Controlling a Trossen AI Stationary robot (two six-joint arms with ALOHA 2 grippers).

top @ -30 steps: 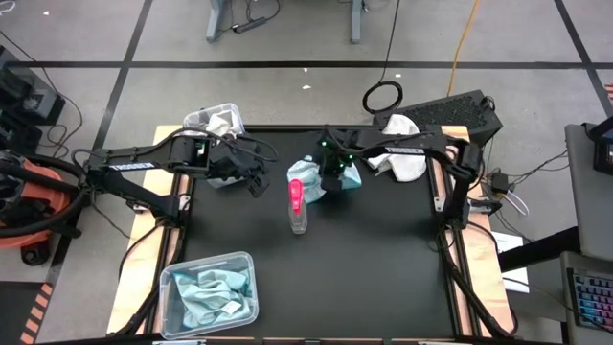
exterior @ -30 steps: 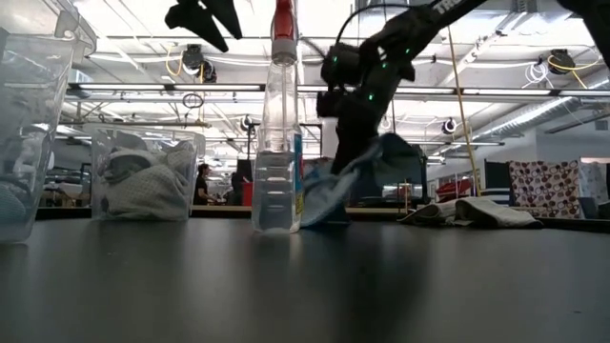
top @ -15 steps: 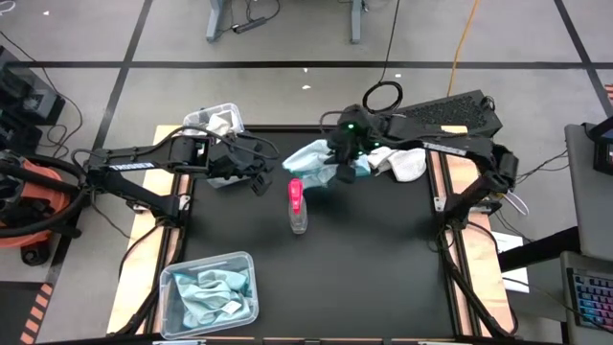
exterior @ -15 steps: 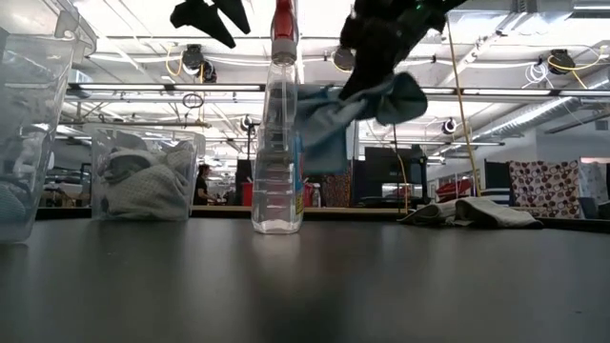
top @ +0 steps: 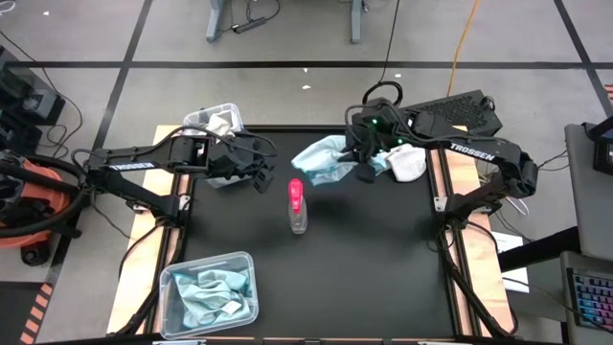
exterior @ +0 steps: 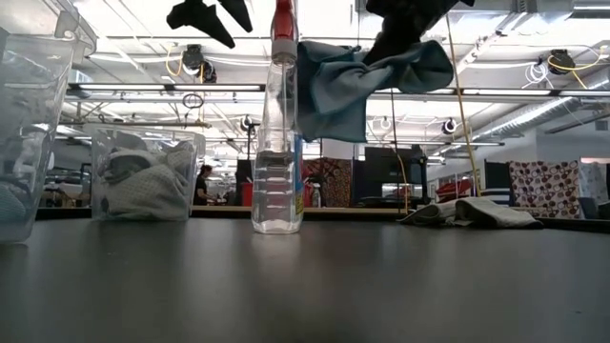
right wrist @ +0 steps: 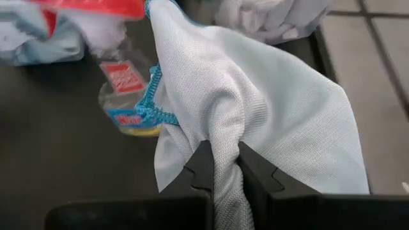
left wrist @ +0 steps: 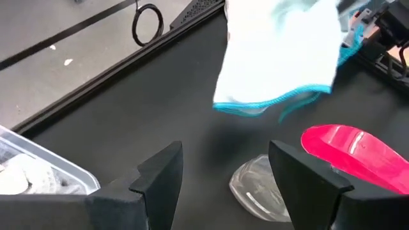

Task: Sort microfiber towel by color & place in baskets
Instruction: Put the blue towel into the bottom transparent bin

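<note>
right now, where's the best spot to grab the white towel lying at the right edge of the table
Take the white towel at the raised fold on top of its bunch, coming straight down from above. It lies crumpled and low at the table's right edge, so a side approach would likely just push it. The right gripper is shut on the blue towel, so that has to go first.

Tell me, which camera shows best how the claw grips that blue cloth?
The right wrist view: the right gripper pinches a fold of the light blue towel. The low view shows it hanging in the air, the high view from above, the left wrist view its edge.
</note>
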